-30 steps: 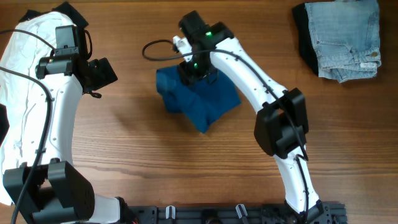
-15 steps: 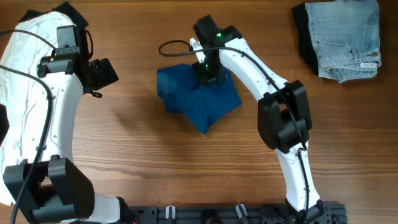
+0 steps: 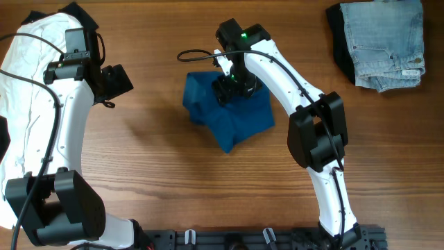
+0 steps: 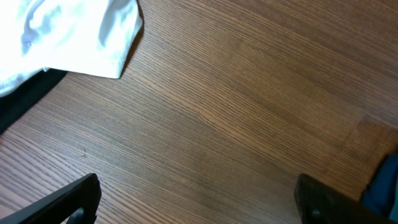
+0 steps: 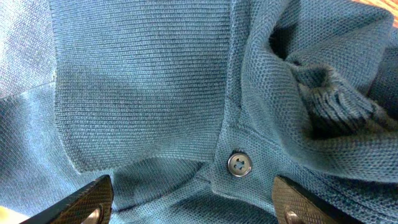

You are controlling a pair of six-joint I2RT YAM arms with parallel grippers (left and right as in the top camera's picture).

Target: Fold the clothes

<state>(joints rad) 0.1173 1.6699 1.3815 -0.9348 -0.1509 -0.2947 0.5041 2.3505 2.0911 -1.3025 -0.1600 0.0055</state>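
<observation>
A blue polo shirt (image 3: 232, 118) lies bunched on the wooden table at the centre. My right gripper (image 3: 232, 87) hangs open just over its upper part. In the right wrist view the collar, placket and a button (image 5: 239, 163) fill the frame, and the open fingers (image 5: 193, 202) straddle the fabric without pinching it. My left gripper (image 3: 114, 80) is open and empty over bare wood to the left; its wrist view shows the fingers (image 4: 199, 199) wide apart, a white garment (image 4: 68, 37) at the top left and a sliver of blue shirt (image 4: 382, 186) at the right edge.
A pile of white cloth (image 3: 28, 104) with black fabric beneath lies along the left edge. Folded denim (image 3: 385, 42) on a dark garment sits at the top right corner. A black cable (image 3: 191, 54) loops by the right wrist.
My right gripper has moved right and slightly down over the shirt. The shirt has shifted a little to the right with it. The left arm has stayed still.
</observation>
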